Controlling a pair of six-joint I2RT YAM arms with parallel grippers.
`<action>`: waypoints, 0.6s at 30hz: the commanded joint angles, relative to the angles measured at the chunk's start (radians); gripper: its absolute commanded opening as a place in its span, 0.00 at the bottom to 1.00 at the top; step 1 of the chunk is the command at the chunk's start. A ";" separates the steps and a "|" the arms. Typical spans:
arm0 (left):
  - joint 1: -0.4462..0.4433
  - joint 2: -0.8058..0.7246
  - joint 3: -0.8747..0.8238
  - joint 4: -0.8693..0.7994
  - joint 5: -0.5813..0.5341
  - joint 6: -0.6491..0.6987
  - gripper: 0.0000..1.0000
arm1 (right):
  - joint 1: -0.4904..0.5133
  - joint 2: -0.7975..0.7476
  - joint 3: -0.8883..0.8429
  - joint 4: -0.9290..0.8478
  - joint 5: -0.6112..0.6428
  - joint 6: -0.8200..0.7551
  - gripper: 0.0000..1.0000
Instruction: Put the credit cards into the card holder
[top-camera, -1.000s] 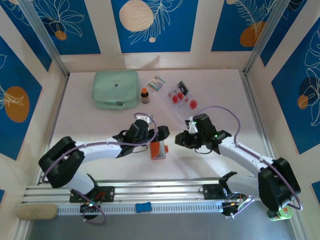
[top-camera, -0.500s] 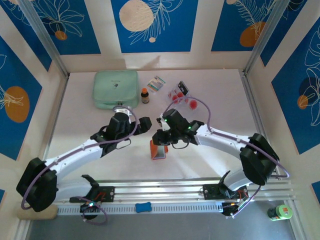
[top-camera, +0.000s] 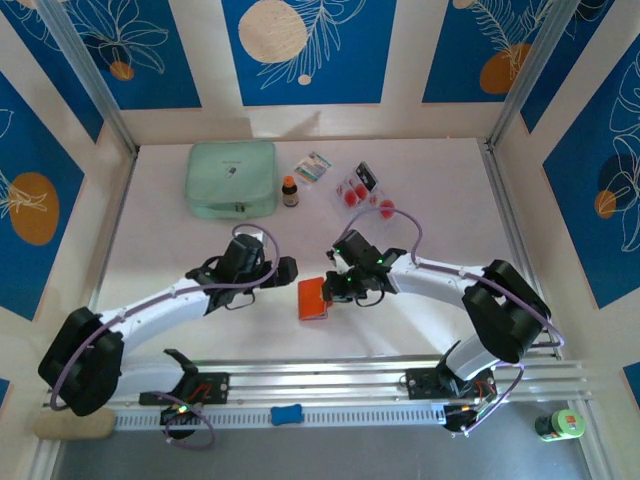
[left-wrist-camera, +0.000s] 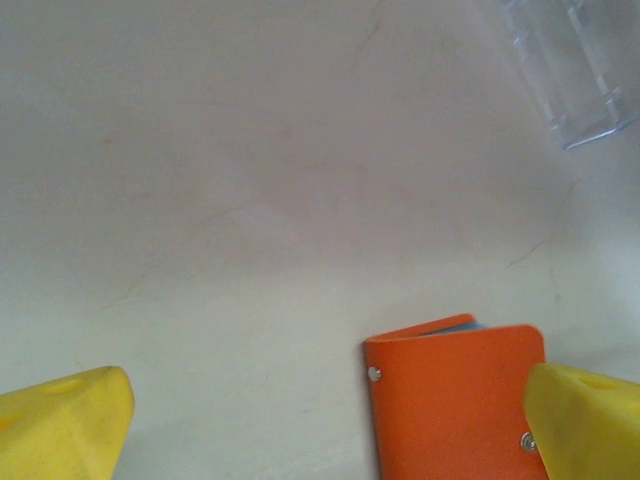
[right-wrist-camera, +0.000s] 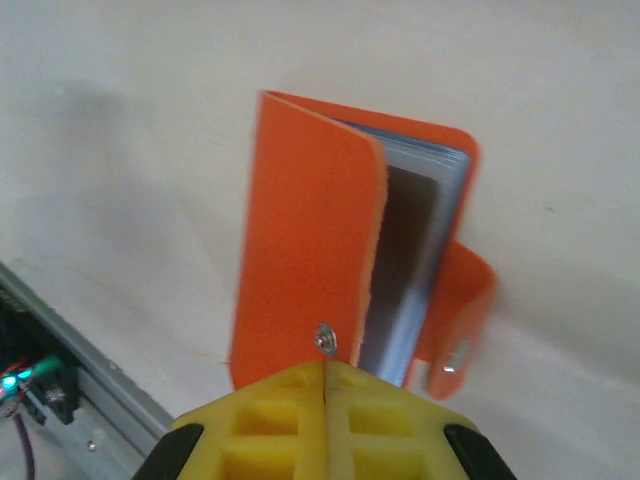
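Orange folding card holder (top-camera: 313, 298): access
Right edge is blocked by right gripper (top-camera: 333, 286); far side is left free.

The card holder (top-camera: 313, 298) lies on the bench (top-camera: 180, 250) near its front middle, between the two claws. The left claw (top-camera: 287, 268) is just to its left and slightly behind, and the right claw (top-camera: 336, 284) is at its right edge, touching the cover. Well behind the holder, right of centre, red round pieces lie in a clear plastic pack. Left of them is a packet (top-camera: 316, 167), then a small bottle (top-camera: 290, 191) standing just before it, then a zip pouch (top-camera: 232, 178) farthest left.
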 joint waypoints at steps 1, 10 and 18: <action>0.001 0.026 0.051 -0.045 0.036 0.050 1.00 | -0.007 0.019 -0.026 0.036 -0.002 0.003 0.02; -0.083 0.105 0.096 -0.101 -0.009 0.111 1.00 | -0.011 0.040 -0.047 0.063 -0.011 0.009 0.02; -0.165 0.206 0.135 -0.104 -0.055 0.146 1.00 | -0.012 0.039 -0.061 0.069 -0.008 0.015 0.02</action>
